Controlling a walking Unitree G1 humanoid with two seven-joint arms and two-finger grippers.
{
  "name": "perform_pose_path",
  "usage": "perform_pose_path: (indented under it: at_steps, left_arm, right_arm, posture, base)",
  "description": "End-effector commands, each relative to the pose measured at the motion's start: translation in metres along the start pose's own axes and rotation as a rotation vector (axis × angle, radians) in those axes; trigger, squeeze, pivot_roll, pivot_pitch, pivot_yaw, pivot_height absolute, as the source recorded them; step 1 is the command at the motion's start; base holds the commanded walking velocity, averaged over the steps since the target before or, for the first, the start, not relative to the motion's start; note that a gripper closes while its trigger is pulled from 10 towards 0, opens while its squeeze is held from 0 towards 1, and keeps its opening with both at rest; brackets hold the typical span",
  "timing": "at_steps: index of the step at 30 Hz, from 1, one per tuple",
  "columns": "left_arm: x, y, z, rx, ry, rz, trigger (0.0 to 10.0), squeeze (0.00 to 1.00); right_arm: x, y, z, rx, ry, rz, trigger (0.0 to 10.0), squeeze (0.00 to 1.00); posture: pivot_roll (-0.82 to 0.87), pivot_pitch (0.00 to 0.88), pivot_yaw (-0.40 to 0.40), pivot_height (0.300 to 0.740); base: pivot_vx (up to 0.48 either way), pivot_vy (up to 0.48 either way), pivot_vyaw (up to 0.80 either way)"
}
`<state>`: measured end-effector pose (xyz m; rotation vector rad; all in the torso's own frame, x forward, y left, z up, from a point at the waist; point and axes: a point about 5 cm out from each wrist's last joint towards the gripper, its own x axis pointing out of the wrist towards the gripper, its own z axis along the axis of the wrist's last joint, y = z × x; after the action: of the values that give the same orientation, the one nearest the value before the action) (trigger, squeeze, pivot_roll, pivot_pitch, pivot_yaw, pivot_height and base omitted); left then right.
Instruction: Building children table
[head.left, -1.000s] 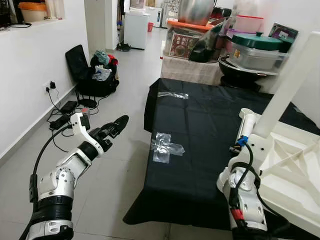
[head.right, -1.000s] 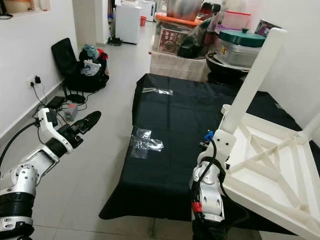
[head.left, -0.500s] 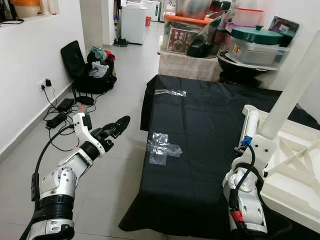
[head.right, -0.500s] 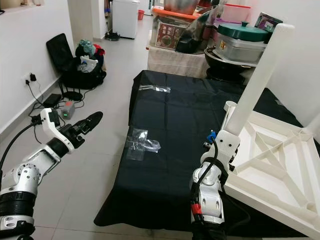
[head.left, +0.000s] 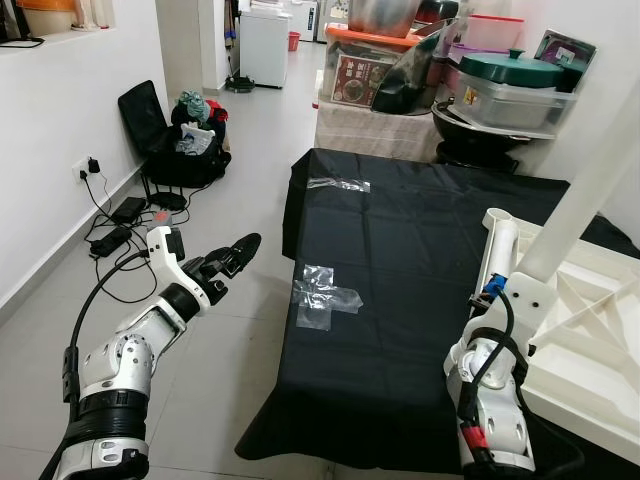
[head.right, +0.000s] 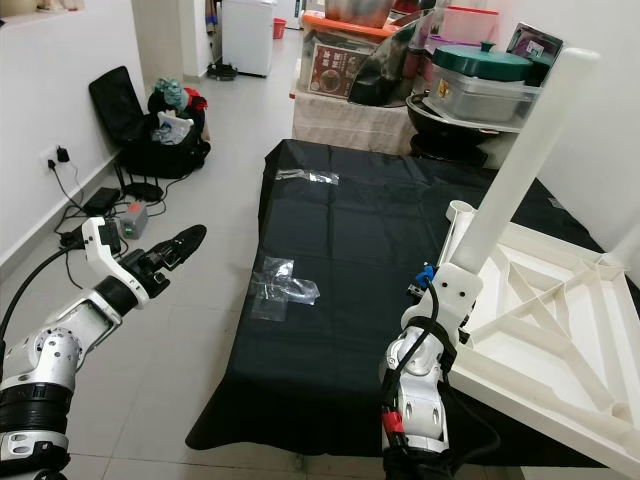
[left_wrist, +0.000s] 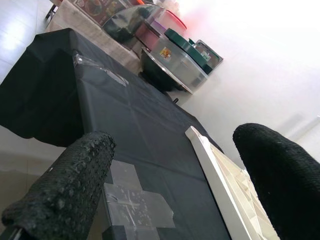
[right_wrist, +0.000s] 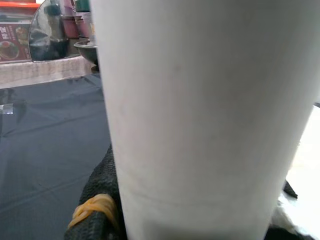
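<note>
An upside-down white children's table (head.right: 560, 335) lies on the black cloth at the right. A long white table leg (head.right: 525, 150) slants up from its near corner. My right gripper (head.right: 455, 278) is shut on the leg's lower end. In the right wrist view the leg (right_wrist: 200, 100) is pressed between the black fingers (right_wrist: 97, 200). A second short white leg (head.left: 497, 240) stands by the table's far corner. My left gripper (head.left: 238, 252) hangs open and empty over the floor, left of the cloth, with its fingers (left_wrist: 70, 185) apart.
The black cloth (head.left: 400, 330) carries two clear tape patches (head.left: 322, 290). A black bag of clothes (head.left: 190, 145) and cables (head.left: 120, 225) lie by the left wall. Pots and containers (head.left: 500, 90) crowd the back. Bare tiles (head.left: 240, 360) lie left of the cloth.
The camera has shifted slightly. Both arms keep about the same pose, with the right gripper holding the leg.
</note>
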<state>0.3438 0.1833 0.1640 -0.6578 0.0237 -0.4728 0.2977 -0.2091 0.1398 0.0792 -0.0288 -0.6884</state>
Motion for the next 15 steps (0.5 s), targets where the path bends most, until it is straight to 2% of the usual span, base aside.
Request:
perform_pose_path:
  at_steps: [1,4,5,7,8,10,11,12,13,15]
  left_arm:
    - [0.003,-0.001,0.000,0.012,0.012,-0.005,10.0,0.00]
    - [0.004,-0.001,0.001,0.013,0.014,-0.006,10.0,0.00]
    - [0.004,-0.001,0.001,0.013,0.015,-0.007,10.0,0.00]
    - [0.004,-0.001,0.001,0.014,0.015,-0.007,10.0,0.00]
    - [0.004,-0.001,0.001,0.014,0.016,-0.007,10.0,0.00]
    - [0.004,-0.001,0.001,0.014,0.017,-0.007,10.0,0.00]
    - [0.004,-0.001,0.001,0.015,0.017,-0.007,10.0,0.00]
    - [0.004,-0.001,0.001,0.015,0.017,-0.007,10.0,0.00]
    - [0.004,-0.001,0.001,0.015,0.018,-0.007,10.0,0.00]
    - [0.004,0.000,0.001,0.015,0.018,-0.007,10.0,0.00]
  right_arm:
    - [-0.003,-0.015,-0.030,-0.042,0.132,-0.048,10.0,0.00]
    - [-0.003,-0.015,-0.027,-0.038,0.111,-0.036,10.0,0.00]
    - [-0.003,-0.014,-0.025,-0.033,0.100,-0.023,10.0,0.23]
    - [-0.003,-0.014,-0.024,-0.029,0.092,-0.013,10.0,0.23]
    - [-0.002,-0.013,-0.020,-0.031,0.067,-0.006,10.0,0.77]
    - [-0.002,-0.013,-0.017,-0.034,0.049,-0.002,10.0,0.77]
    - [-0.001,-0.012,-0.013,-0.042,0.023,0.002,10.0,0.45]
    - [-0.001,-0.012,-0.013,-0.042,0.023,0.002,10.0,0.45]
    - [-0.001,-0.013,-0.009,-0.043,-0.002,0.004,10.0,0.00]
    - [0.000,-0.013,-0.006,-0.042,-0.016,0.005,10.0,0.00]
  posture:
    - [0.06,0.000,-0.075,0.740]
    - [0.06,0.000,-0.073,0.740]
    - [0.06,0.000,-0.072,0.740]
    - [0.06,0.000,-0.072,0.740]
    - [0.05,0.000,-0.071,0.740]
    - [0.05,0.000,-0.071,0.740]
    - [0.05,0.000,-0.071,0.740]
    - [0.05,0.000,-0.071,0.740]
    - [0.05,0.000,-0.070,0.740]
    - [0.05,0.000,-0.070,0.740]
  base:
    - [0.000,0.000,0.00]
    - [0.000,0.000,0.00]
    - [0.000,0.000,0.00]
    - [0.000,0.000,0.00]
    - [0.000,0.000,0.00]
    - [0.000,0.000,0.00]
    - [0.000,0.000,0.00]
    - [0.000,0.000,0.00]
    - [0.000,0.000,0.00]
    - [0.000,0.000,0.00]
